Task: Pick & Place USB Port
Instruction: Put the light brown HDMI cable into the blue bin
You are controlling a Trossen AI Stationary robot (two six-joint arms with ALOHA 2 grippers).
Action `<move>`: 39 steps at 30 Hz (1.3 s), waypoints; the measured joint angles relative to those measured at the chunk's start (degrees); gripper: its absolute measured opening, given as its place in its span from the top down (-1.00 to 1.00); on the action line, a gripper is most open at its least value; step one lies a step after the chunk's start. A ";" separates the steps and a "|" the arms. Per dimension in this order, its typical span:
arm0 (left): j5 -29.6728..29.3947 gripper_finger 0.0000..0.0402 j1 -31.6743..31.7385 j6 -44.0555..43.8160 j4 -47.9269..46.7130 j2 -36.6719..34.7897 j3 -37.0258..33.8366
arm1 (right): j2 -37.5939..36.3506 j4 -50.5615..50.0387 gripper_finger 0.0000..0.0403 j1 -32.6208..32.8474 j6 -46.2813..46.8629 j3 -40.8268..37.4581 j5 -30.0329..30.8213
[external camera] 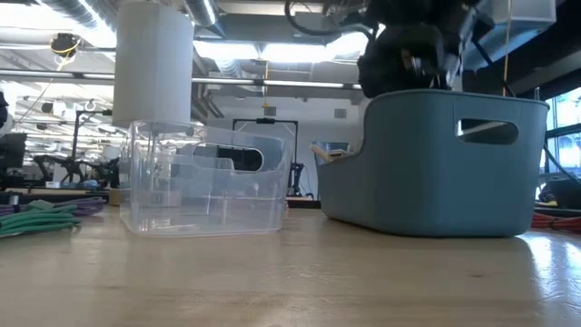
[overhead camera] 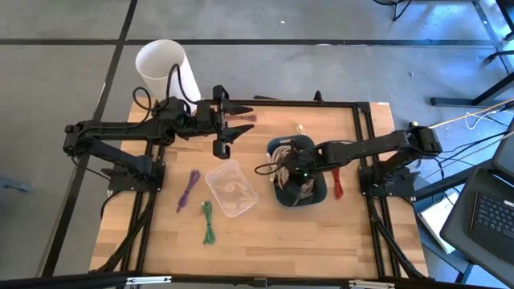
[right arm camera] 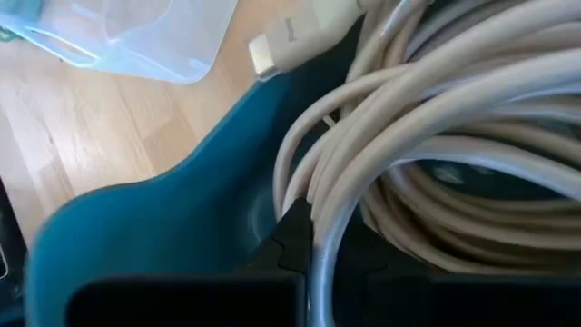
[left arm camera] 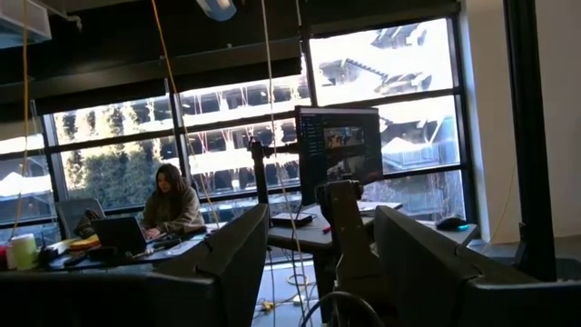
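My right gripper [right arm camera: 304, 250], clenched on the white cable [right arm camera: 436, 118] at centre frame, should let it go into the blue bin [right arm camera: 182, 200].

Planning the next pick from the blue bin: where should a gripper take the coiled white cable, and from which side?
Judging by its pose, grip the bundled strands of the white cable where they run side by side, coming straight down into the blue bin. The bin walls block side approaches. The right gripper is already shut on a strand there.

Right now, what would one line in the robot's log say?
right gripper: shut on beige cable, over blue bin | left gripper: open, raised beyond clear container
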 joint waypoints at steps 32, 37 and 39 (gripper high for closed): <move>0.57 0.02 0.00 0.00 -0.02 0.00 0.00 | -1.05 -0.35 0.02 -2.81 2.32 0.99 0.90; 0.61 0.02 -0.25 -0.44 -0.24 0.00 -0.02 | -1.08 -8.54 0.05 -2.65 -0.48 6.66 4.76; 0.61 0.02 -0.31 -0.44 -0.31 0.00 0.00 | -1.18 -10.83 0.05 -2.45 -1.51 8.06 6.37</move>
